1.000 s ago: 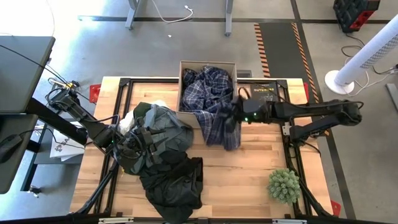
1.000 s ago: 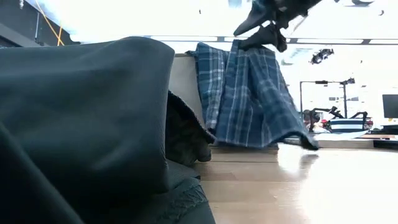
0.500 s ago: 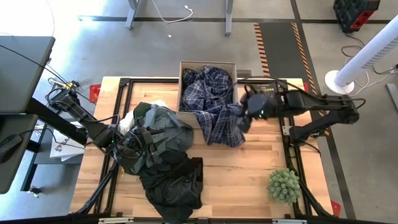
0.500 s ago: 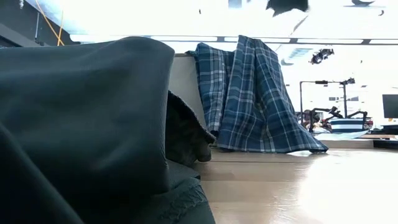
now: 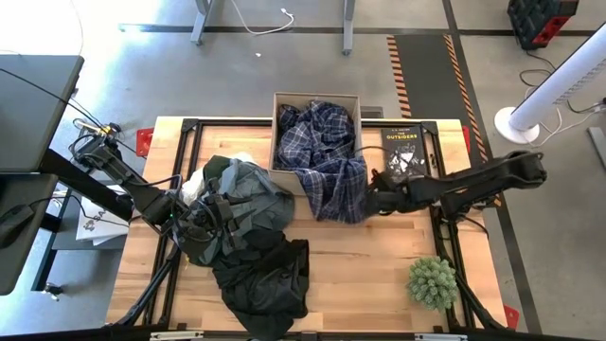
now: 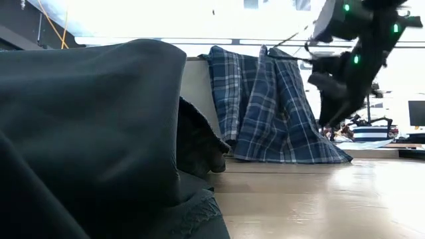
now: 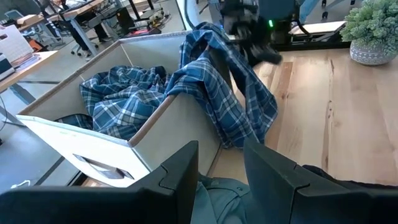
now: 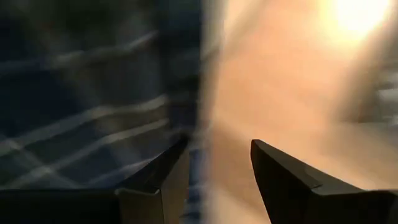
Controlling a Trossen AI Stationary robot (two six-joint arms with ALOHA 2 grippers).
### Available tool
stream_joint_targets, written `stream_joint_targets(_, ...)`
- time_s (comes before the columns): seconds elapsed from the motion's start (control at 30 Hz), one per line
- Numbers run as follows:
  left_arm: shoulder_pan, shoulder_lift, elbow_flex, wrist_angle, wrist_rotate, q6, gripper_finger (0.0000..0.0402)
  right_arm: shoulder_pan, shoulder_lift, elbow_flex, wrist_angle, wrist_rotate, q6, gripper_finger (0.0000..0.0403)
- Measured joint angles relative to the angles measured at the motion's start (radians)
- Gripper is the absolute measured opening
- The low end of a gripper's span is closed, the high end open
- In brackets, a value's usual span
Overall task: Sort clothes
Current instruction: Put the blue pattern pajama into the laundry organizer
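Observation:
The navy-and-white plaid shirt (image 5: 327,156) lies partly in the tan box (image 5: 280,152). It hangs over the box's near wall, and its lower end (image 6: 292,149) rests on the table. My right gripper (image 5: 372,201) is open, low beside the shirt's right edge (image 8: 186,93). My left gripper (image 5: 194,213) is open at the pile of the grey-green garment (image 5: 241,194) and the black one (image 5: 270,279). A bit of the white one (image 5: 241,158) shows behind the pile. My left gripper stands with its open fingers (image 7: 180,177) over the grey-green cloth (image 7: 217,193), which shows between them; I cannot tell whether they touch it. My right gripper has one finger (image 8: 168,171) right at the plaid shirt's edge; I cannot tell whether it touches.
A black paperback book (image 5: 404,152) lies at the far right, behind my right arm. A green plant (image 5: 433,281) stands near the right front corner. Bare wood (image 5: 369,275) lies between the pile and the plant.
My right gripper held the plaid shirt's hanging part up, then let go and rose. It has come down toward the table's near edge, beside the shirt's right edge. The shirt's freed part has fallen and now hangs over the box wall onto the table.

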Motion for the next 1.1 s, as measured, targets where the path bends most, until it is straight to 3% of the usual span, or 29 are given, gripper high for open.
stream_joint_targets(0.1,0.0,0.0,0.0,0.0,0.0,0.0,0.0124,0.0,0.0,-0.104,0.377,-0.119,-0.082,0.0169)
stream_joint_targets(0.17,0.0,0.0,0.0,0.0,0.0,0.0,0.0124,0.006,0.0,-0.127,0.557,-0.142,-0.118,0.0169)
stream_joint_targets(0.33,0.0,0.0,0.0,0.001,-0.001,0.0,0.0124,0.009,0.0,-0.07,0.753,-0.117,-0.244,0.0169)
stream_joint_targets(0.53,0.0,0.0,0.0,0.001,-0.003,0.001,0.0124,0.006,0.0,0.115,0.728,-0.079,-0.446,0.0169)
stream_joint_targets(0.8,0.0,0.0,0.0,0.0,-0.007,0.002,0.0124,-0.093,0.024,0.4,0.581,0.102,-0.713,0.0169)
stream_joint_targets(0.93,0.0,0.0,0.0,0.0,-0.007,0.001,0.0124,-0.215,0.11,0.532,0.529,0.049,-0.8,0.0169)
stream_joint_targets(1.1,0.0,0.0,0.0,-0.001,-0.007,0.003,0.0124,-0.364,0.292,0.704,0.39,-0.105,-0.829,0.0169)
